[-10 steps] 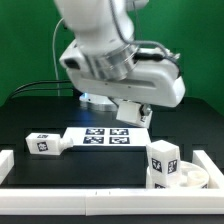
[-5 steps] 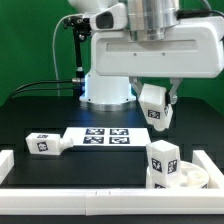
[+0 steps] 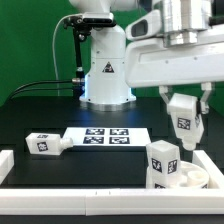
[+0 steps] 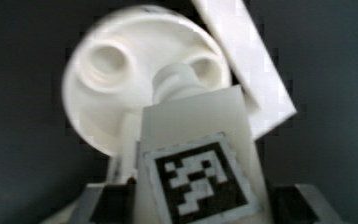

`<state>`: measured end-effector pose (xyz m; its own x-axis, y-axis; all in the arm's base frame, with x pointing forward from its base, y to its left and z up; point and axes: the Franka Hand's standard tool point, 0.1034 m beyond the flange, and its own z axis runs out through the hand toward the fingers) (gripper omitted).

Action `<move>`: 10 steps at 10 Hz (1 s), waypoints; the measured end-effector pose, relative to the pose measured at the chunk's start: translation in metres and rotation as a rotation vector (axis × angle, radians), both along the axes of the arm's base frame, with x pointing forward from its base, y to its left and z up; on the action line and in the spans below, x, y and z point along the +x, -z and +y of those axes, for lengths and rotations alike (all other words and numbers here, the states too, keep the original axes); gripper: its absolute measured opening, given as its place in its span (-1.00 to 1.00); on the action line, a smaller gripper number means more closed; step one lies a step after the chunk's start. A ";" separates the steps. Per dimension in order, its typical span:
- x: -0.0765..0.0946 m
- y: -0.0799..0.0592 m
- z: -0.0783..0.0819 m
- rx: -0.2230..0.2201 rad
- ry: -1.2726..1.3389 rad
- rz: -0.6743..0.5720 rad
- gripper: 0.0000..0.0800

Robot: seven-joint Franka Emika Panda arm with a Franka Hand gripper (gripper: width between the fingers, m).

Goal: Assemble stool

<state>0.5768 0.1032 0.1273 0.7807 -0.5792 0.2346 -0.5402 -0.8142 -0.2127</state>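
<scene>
Held leg [image 3: 184, 122] hangs above round seat [image 3: 200, 178]; loose leg [image 3: 45, 143] lies well apart.

Blur softens the whole wrist view, where the leg [image 4: 194, 150] gripped in the tool [image 4: 201, 205] covers the near part of the seat [image 4: 131, 70]. In the exterior view a second leg [image 3: 162, 158] hides part of the seat's disc, and the arm [image 3: 165, 50] runs off the top edge.

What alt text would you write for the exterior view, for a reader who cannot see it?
The gripper holds a white tagged leg in the air above the round seat, where a second leg stands upright. A third leg lies beside the marker board on the black table.
</scene>
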 end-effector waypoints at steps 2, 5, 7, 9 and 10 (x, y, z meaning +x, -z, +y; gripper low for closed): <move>-0.004 0.003 0.009 -0.006 -0.016 -0.016 -0.19; 0.005 0.009 -0.004 -0.035 -0.042 -0.073 -0.19; 0.015 0.018 -0.002 -0.049 -0.038 -0.120 -0.19; 0.013 0.019 0.000 -0.046 -0.035 -0.120 -0.19; 0.013 0.019 0.000 -0.047 -0.038 -0.119 -0.19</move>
<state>0.5900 0.1027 0.1081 0.7668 -0.5360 0.3530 -0.4823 -0.8441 -0.2342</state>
